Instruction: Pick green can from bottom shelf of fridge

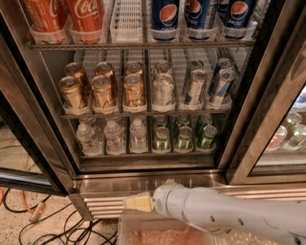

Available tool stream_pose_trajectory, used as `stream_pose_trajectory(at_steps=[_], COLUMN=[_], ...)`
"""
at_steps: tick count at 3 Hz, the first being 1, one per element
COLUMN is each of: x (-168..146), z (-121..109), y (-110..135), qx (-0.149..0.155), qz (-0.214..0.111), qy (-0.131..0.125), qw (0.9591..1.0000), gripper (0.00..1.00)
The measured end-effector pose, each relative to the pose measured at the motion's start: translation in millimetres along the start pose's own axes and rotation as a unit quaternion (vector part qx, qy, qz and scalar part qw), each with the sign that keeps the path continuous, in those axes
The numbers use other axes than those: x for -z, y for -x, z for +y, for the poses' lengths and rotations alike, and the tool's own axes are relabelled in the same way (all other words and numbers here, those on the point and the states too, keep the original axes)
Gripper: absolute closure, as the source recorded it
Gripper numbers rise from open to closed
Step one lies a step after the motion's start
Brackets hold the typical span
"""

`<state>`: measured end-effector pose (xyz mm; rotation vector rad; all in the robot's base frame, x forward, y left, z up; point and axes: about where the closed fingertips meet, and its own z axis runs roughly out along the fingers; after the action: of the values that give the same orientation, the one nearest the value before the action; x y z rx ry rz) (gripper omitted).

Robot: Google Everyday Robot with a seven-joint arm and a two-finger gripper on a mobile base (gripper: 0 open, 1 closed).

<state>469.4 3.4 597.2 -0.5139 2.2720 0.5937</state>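
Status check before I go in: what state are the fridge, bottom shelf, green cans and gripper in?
fridge: open.
bottom shelf: stocked, water bottles left, green cans right.
green cans: upright in their lanes, untouched.
gripper: low before the base panel, below the shelf, clear of the cans.

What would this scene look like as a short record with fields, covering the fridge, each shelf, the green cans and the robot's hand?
fridge: door open, three racks in view
top rack: Coca-Cola cans on the left, Pepsi cans on the right
middle rack: gold cans on the left, silver-and-blue cans on the right
bottom shelf: water bottles on the left, green cans in three lanes on the right
hand: outside the fridge, low in front of the ribbed base panel, below the bottom shelf, apart from the green cans
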Motion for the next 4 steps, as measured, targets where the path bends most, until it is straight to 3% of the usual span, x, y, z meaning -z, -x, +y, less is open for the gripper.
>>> stream_pose_trajectory(at_steps=[1,2,4], x=[-4,-4,-13], z=[-11,-25,-26], y=[11,32,34], qx=[0.003,0.011,-0.001], qz=[-0.020,-0.055,-0.065], qy=[-0.053,-0.108,-0.104], qw=[0.9984,0.9926,0.9924], gripper=[0.00,0.00,0.00])
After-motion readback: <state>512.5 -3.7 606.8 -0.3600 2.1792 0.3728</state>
